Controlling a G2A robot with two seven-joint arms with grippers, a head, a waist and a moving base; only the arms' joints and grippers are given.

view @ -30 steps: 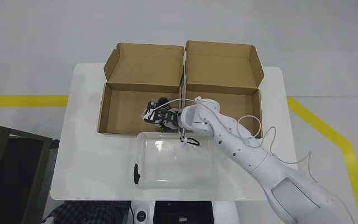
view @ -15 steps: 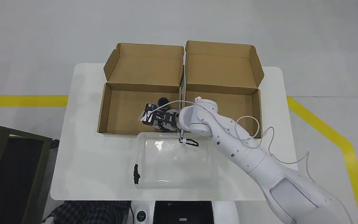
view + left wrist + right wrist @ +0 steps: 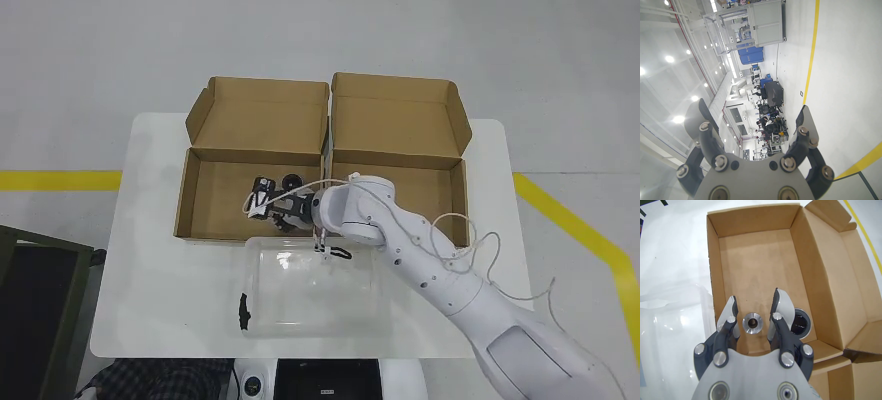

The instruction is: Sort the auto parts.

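Note:
My right gripper hangs open above the left cardboard box, close to its near wall. Below, between the two fingers and untouched, a silver metal bushing stands on end on the box floor. A round bearing with a dark core sits beside it, partly behind one finger. In the top view the right gripper is over the near-right part of the left box. My left gripper is open, holds nothing, and faces out into the room.
A second open cardboard box adjoins the first on the right. A clear plastic tub lies on the white table in front of the boxes, with a small black part at its left edge.
My right gripper has risen a little and shifted slightly left. The boxes and the tub have not moved.

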